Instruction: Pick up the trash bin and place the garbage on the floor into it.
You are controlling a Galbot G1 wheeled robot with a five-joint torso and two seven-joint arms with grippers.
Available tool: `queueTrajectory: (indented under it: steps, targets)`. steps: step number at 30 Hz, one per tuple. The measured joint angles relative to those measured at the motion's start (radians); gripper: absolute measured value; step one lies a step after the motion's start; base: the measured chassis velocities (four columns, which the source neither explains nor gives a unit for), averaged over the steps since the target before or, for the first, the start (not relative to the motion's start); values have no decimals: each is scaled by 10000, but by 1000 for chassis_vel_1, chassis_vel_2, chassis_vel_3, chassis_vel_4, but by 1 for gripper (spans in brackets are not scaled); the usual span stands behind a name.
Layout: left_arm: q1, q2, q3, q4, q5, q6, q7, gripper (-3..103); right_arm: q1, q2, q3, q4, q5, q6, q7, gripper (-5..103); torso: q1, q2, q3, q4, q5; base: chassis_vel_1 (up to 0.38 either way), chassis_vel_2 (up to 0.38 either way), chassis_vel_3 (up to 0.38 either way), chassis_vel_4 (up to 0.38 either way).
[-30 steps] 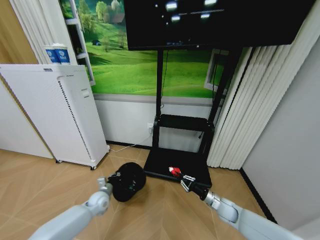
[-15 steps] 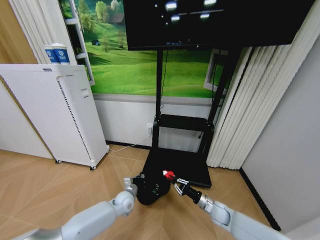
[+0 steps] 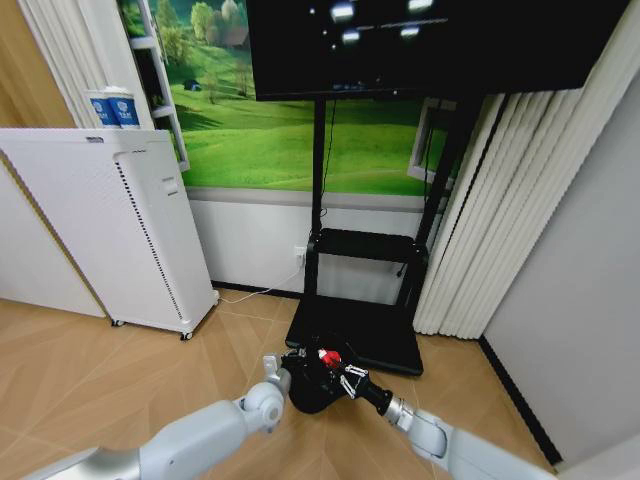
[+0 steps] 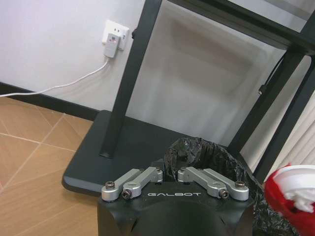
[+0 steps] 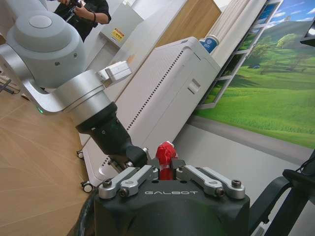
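Trash bin (image 3: pixel 312 385) is held off the floor, its lined rim pinched by left gripper (image 3: pixel 284 366); light mesh, flexes, best gripped at rim; red-and-white can (image 3: pixel 328 357) is clamped by right gripper (image 3: pixel 340 372) over the opening; thin-walled, dents easily.

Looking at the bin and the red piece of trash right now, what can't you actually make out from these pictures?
- Bin contents: head view, hidden by both grippers and the black liner.
- Red item: right wrist view, mostly hidden behind the right gripper; its type is unreadable.
- Left gripper contact with the rim: left wrist view, covered by the liner.
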Motion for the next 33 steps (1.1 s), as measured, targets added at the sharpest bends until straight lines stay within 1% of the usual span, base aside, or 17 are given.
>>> queueTrajectory:
  steps: [5, 7, 8, 10, 11, 14, 15, 17, 18, 20, 21, 22, 24, 25, 26, 28, 33]
  targets:
    - [-46, -279, 97, 71, -15, 0, -64, 7, -75, 0, -20, 11, -29, -9, 89, 10, 0, 0, 0, -1, 0, 0, 0, 0, 0]
    - [-47, -372, 134, 72, -24, -1, -93, 7, -152, -58, 96, 11, -31, -11, 109, 21, 0, 0, 0, -3, 0, 0, 0, 0, 0]
    - [-47, -372, 134, 72, -24, -1, -93, 7, -152, -58, 96, 11, -31, -11, 109, 21, 0, 0, 0, -3, 0, 0, 0, 0, 0]
    - [-43, -388, 143, 72, -23, -1, -111, 7, -250, -128, 228, 4, -31, -12, 116, 32, 0, 0, -1, -3, -1, 0, 0, 0, 0]
    - [-43, -388, 143, 72, -23, -1, -111, 7, -250, -128, 228, 4, -31, -12, 116, 32, 0, 0, -1, -3, -1, 0, 0, 0, 0]
    - [12, -368, 147, 48, 7, -11, -126, 7, -442, -190, 395, -2, -38, -12, 243, 48, 0, 0, 0, -1, 0, 0, 0, 0, 0]
    - [12, -368, 147, 48, 7, -11, -126, 7, -442, -190, 395, -2, -38, -12, 243, 48, 0, 0, 0, -1, 0, 0, 0, 0, 0]
    - [141, -320, 40, -6, 75, -45, -145, 7, -558, -202, 567, -45, -31, -12, 339, 60, 0, 0, 0, -2, 0, 0, 0, 0, 0]
    - [141, -320, 40, -6, 75, -45, -145, 7, -558, -202, 567, -45, -31, -12, 339, 60, 0, 0, 0, -2, 0, 0, 0, 0, 0]
    - [468, -321, -389, 22, 573, -175, -578, 7, -695, -200, 823, -150, 168, -12, 507, 71, -1, 0, 0, -2, 0, 0, 0, 0, 0]
    - [468, -321, -389, 22, 573, -175, -578, 7, -695, -200, 823, -150, 168, -12, 507, 71, -1, 0, 0, -2, 0, 0, 0, 0, 0]
    - [687, -348, -785, 106, 1051, -253, -926, 7, -794, -200, 988, -252, 383, -15, 586, 76, 0, 0, 0, 0, -3, 0, 0, 0, 0]
    - [992, -216, -1466, 91, 1465, -292, -1271, 7, -998, -201, 1296, -450, 1063, -76, 702, 86, 0, 0, -1, -3, 0, 0, 0, 0, 0]
    - [992, -216, -1466, 91, 1465, -292, -1271, 7, -998, -201, 1296, -450, 1063, -76, 702, 86, 0, 0, -1, -3, 0, 0, 0, 0, 0]
    - [1190, 47, -1736, -36, 1604, -294, -1347, 7, -1148, -176, 1574, -598, 1440, -200, 826, 91, 0, 0, 0, -2, 0, 0, 0, 0, 0]
    - [1370, 297, -1938, -165, 1662, -280, -1372, 7, -1265, -154, 1860, -777, 1649, -285, 883, 96, 0, 0, 0, -2, -2, 0, 0, 0, 0]
    - [1621, 623, -2225, -368, 1678, -251, -1394, 7, -1405, -86, 2241, -1025, 1701, -264, 899, 100, 0, 0, -1, 1, -1, 0, 0, 0, 0]
